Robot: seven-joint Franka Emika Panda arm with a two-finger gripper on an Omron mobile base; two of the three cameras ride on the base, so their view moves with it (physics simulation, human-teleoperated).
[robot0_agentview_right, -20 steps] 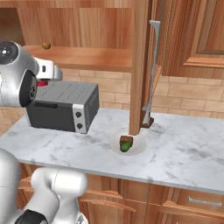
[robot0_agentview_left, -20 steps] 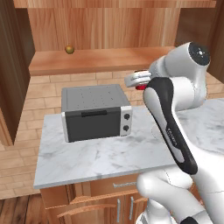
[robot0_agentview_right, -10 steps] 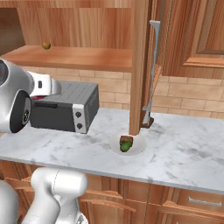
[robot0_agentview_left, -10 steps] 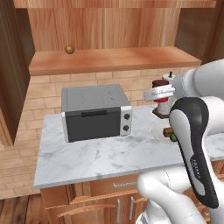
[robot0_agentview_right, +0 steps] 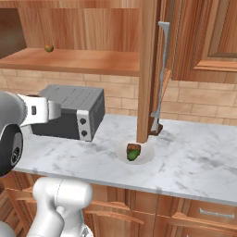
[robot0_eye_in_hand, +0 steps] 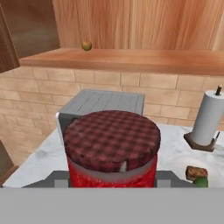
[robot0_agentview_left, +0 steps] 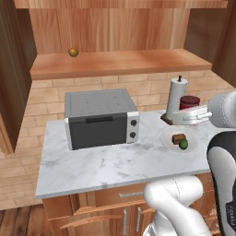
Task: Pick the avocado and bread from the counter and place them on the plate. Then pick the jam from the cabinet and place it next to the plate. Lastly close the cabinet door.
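Marble counter (robot0_agentview_left: 106, 163) runs under the big wooden cabinet (robot0_agentview_left: 115, 32), and a grey toaster oven (robot0_agentview_left: 100, 117) sits on it. To the right of the oven lies the round white plate (robot0_agentview_left: 168, 138). The brown bread (robot0_agentview_left: 178, 138) and the green avocado (robot0_agentview_left: 184, 144) both lie on the plate, touching each other. A paper towel roll (robot0_agentview_left: 176, 97) stands just behind the plate.

The gripper (robot0_agentview_left: 196, 115) is up in the air in front of the oven, to the left of the plate. It is clamped on the jam (robot0_agentview_left: 189, 102), a red jar with a checked dark red lid. In the hand view the jam (robot0_eye_in_hand: 112, 146) sits close up, with a grey finger pressed on each side of it.

On the cabinet shelf (robot0_agentview_left: 120, 63) a small yellow-brown fruit (robot0_agentview_left: 73, 52) sits far to the left. The cabinet door (robot0_agentview_right: 149, 69) stands open above the plate.
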